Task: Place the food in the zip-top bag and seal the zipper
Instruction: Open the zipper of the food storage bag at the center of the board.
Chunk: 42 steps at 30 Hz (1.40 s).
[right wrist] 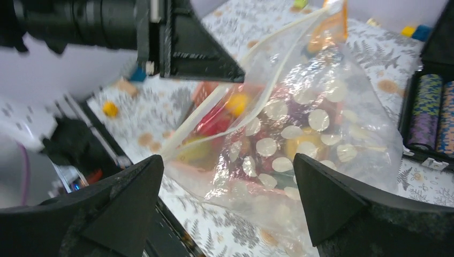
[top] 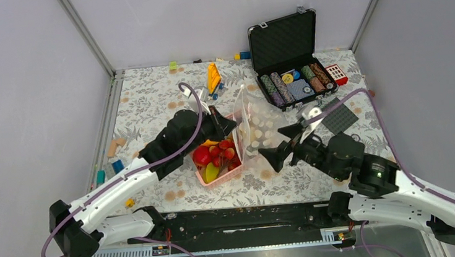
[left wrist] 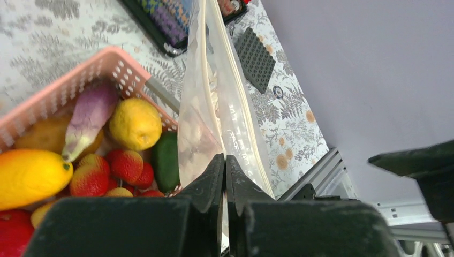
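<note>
Left gripper (left wrist: 225, 170) clamps the crinkly, clear, dotted zip-top bag (left wrist: 211, 107) by its thin zipper strip (left wrist: 247, 107), beside the pink slotted plastic basket (left wrist: 75, 80) of glossy toy fruits (left wrist: 135, 123); right gripper (right wrist: 227, 160) gapes wide.

R gripper (right wrist: 229, 160) gapes wide, its black fingers (right wrist: 123, 203) low at left & right, w/ the zip-top bag (right wrist: 332, 139) hanging between them. Bag is clear & crinkled w/ pale round dots. Above, L gripper (right wrist: 230, 72) pinches the zipper (right wrist: 195, 123), a white strip slanting up to the right. Blurred red & yellow food (right wrist: 235, 104) shows thru the film; inside or behind it, can't tell. At right, poker chips (right wrist: 428, 112) in a black case (right wrist: 444, 37). Below it all, floral cloth (right wrist: 375, 59).
</note>
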Available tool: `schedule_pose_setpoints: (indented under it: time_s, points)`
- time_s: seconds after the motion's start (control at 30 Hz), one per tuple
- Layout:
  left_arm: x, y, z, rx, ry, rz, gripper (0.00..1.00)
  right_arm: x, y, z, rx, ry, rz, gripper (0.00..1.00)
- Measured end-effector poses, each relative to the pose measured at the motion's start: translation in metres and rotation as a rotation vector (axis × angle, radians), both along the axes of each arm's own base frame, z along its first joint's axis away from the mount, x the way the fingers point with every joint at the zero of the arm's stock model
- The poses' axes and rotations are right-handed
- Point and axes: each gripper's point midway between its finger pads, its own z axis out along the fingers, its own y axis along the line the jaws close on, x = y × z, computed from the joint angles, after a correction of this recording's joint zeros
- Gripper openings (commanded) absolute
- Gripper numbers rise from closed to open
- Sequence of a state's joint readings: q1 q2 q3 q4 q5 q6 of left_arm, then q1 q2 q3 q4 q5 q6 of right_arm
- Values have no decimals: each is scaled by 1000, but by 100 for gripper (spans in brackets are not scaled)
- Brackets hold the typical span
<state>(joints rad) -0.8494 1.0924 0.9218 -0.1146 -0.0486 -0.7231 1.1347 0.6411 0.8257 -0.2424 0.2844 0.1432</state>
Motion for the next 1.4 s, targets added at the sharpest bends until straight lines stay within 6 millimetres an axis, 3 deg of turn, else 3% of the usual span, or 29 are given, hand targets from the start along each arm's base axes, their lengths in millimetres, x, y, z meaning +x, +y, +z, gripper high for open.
schedule_pose_setpoints:
  time_s: [0.13, 0.23, 0.33, 0.6, 0.83, 1.03, 1.27, 1.4]
  points:
    - [-1, -1, 36, 9, -114, -51, 0, 11, -17, 39, 104, 39, -136, 100]
    - [-10, -4, 54, -2, -176, -116, 0, 23, -23, 48, 133, 79, -245, 100]
    - [-19, -8, 56, -2, -195, -183, 0, 36, -21, 39, 101, 115, -334, 100]
    - [-31, -16, 56, -13, -205, -255, 0, 58, 6, 23, -16, 146, -409, 99]
    - [-37, -12, 56, -22, -213, -262, 0, 72, 8, 10, -75, 145, -499, 94]
    - [-44, -11, 63, -41, -232, -275, 0, 84, 21, 2, -123, 144, -536, 92]
    - [-44, -3, 63, -33, -238, -247, 0, 94, 32, 0, -154, 136, -567, 76]
    - [-41, 20, 70, -25, -270, -147, 0, 95, 32, -2, -163, 134, -576, 64]
